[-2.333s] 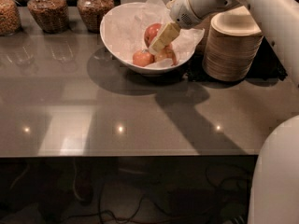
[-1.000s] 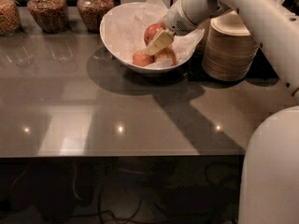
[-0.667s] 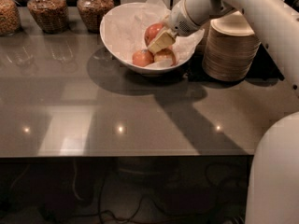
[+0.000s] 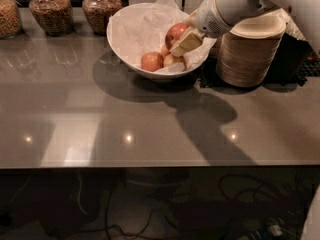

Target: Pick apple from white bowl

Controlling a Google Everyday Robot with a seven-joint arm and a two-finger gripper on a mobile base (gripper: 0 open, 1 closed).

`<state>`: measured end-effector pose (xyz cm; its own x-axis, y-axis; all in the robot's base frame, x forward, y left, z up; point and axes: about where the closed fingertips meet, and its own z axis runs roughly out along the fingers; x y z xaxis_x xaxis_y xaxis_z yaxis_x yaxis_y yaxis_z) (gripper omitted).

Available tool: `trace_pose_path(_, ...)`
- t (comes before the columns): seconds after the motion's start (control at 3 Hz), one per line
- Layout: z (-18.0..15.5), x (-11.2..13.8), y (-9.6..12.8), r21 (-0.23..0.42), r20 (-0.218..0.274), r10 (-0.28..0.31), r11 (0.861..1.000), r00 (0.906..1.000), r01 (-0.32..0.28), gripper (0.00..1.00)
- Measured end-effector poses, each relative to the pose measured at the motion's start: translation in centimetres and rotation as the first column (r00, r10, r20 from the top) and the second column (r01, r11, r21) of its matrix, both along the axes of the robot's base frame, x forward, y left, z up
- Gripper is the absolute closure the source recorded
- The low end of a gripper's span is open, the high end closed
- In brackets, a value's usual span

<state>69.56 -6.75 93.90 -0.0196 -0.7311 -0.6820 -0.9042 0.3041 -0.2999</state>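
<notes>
Close against the hand (image 4: pixel 186 42) over the white bowl (image 4: pixel 117 45), the apple (image 4: pixel 174 33).

The white arm (image 4: pixel 295 1) is extended from the far right toward the left and angled downward. The wrist (image 4: pixel 222 11) is tilted down and to the left. The gripper (image 4: pixel 185 42) is held at the far side, right of centre, pointed down-left.
</notes>
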Motion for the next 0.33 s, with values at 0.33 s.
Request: trace_pose_path(0.33, 2.82, -2.23, -1.35, 0.024, 0.071, 0.012, 1.000, 0.9974, -0.013, 1.00)
